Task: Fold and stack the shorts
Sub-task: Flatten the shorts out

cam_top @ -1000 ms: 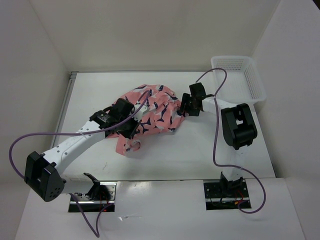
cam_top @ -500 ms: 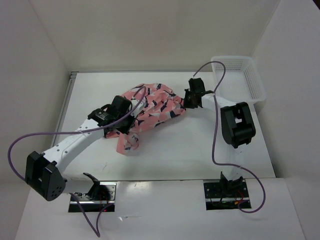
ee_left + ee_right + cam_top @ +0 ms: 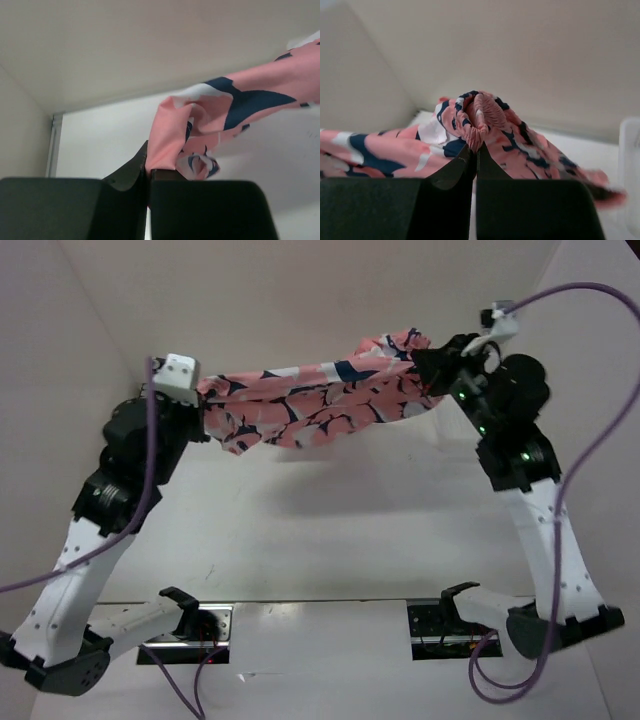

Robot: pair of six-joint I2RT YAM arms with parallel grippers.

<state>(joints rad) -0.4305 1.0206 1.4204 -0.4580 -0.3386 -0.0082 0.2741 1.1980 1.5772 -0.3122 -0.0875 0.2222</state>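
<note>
The salmon-pink shorts (image 3: 320, 395) with navy and white whale print hang stretched in the air high above the table, sagging in the middle. My left gripper (image 3: 205, 400) is shut on their left end, and in the left wrist view the pink cloth (image 3: 167, 135) rises out from between the closed jaws of the left gripper (image 3: 148, 167). My right gripper (image 3: 425, 365) is shut on the right end. In the right wrist view the gathered waistband (image 3: 480, 117) is pinched at the right gripper (image 3: 475, 150).
The white table (image 3: 330, 530) lies below the hanging cloth. Both arms are raised tall at the left and right sides. A purple cable (image 3: 590, 440) loops beside the right arm. A pale basket edge (image 3: 630, 165) shows at the right of the right wrist view.
Both arms have lifted from the table to high up and spread apart, carrying the shorts from a heap on the table into a stretched span. The right gripper closed on the waistband.
</note>
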